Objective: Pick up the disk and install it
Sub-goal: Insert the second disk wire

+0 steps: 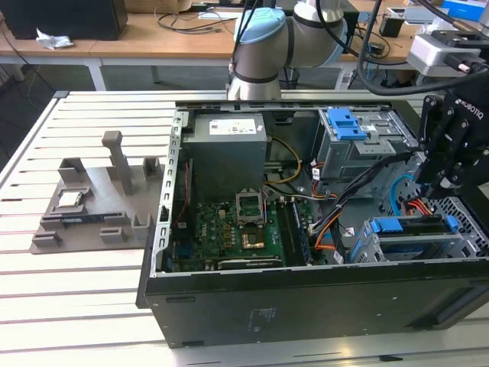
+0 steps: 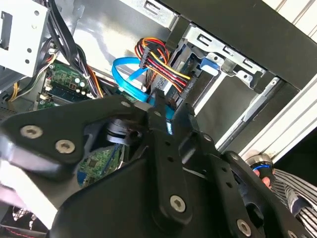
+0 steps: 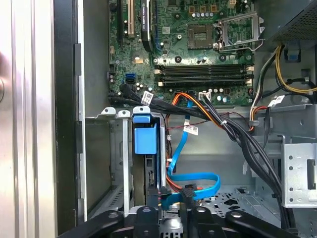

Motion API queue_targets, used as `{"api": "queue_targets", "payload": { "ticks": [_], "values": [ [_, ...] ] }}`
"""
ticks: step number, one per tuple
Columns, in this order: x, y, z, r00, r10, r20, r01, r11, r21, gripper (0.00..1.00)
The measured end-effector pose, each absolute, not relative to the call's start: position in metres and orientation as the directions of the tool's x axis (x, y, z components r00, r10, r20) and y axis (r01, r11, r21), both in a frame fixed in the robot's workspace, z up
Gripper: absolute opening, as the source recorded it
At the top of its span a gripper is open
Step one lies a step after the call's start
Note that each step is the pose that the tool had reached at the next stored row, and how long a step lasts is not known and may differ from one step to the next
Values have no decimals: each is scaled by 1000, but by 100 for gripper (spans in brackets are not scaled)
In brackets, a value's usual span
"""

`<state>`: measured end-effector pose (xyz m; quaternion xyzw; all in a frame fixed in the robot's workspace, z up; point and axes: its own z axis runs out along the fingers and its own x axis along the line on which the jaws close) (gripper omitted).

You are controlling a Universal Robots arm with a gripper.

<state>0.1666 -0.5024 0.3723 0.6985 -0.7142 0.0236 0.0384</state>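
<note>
A pale slatted metal desk (image 1: pixel 84 290) is seen in the exterior view, and a large black desktop computer case (image 1: pixel 306 298) is laid on it on its side, with the side panel off. Inside the case, a green motherboard (image 1: pixel 229 233) is spread across the floor, and a grey power supply box (image 1: pixel 228 157) is set behind it. Toward the exterior view's right, a grey metal drive cage with a blue plastic latch (image 1: pixel 348 141) is mounted, and bundles of black, orange and blue cables (image 1: pixel 359 206) are strung between the cage and the board.

To the exterior view's left of the case, a grey moulded holder tray (image 1: pixel 92 206) is placed on the desk, with a small square silver chip (image 1: pixel 70 200) seated in it.

The silver and light-blue robot arm (image 1: pixel 263 46) is reached in from the back. Its black gripper (image 1: pixel 451 172) is hung over the case's corner at the exterior view's right, just above the drive bay.

The disk, a flat silver hard drive with blue plastic side rails (image 1: pixel 416 233), is seated in that low bay, with its blue rail facing up. In the first wrist view, the disk (image 3: pixel 146 163) is shown standing in its slot, directly ahead of the gripper (image 3: pixel 171 215).

The black fingers are drawn close together in both wrist views, and nothing is seen held between them.
</note>
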Motion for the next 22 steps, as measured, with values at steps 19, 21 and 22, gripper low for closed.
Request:
{"api": "queue_targets", "payload": {
  "ticks": [19,21,22],
  "values": [
    [165,-522,364,-13,-996,88,-1000,15,20,16],
    [164,-527,357,-4,-996,88,-1000,6,20,16],
    [162,-527,357,-2,-996,88,-1000,3,20,16]
  ]
}}
